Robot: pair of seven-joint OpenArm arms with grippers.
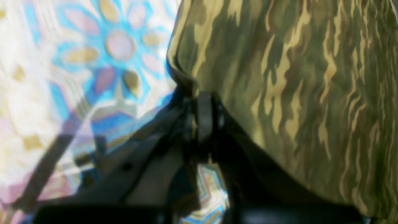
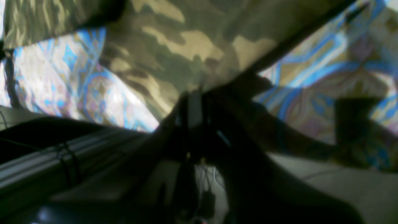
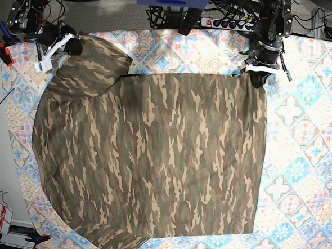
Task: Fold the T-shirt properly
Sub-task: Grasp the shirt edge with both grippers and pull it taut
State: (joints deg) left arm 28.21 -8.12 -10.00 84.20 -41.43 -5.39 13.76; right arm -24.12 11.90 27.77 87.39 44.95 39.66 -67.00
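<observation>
The camouflage T-shirt (image 3: 152,157) lies spread wide over the table in the base view. My left gripper (image 3: 255,79) is at the shirt's far right corner, shut on its edge. The left wrist view shows the dark fingers (image 1: 203,109) pinched together on the hem of the T-shirt (image 1: 295,77). My right gripper (image 3: 71,44) is at the far left corner, shut on a bunched fold of cloth lifted slightly off the table. In the right wrist view the T-shirt (image 2: 174,46) hangs from that shut gripper (image 2: 194,99). Collar and label are hidden.
A pastel blue-pink patterned tablecloth (image 3: 306,139) covers the table. The shirt's left side lies near the table's left edge (image 3: 18,149). A power strip and cables (image 3: 228,21) lie behind the table. A red clamp (image 3: 2,51) sits at the near left corner.
</observation>
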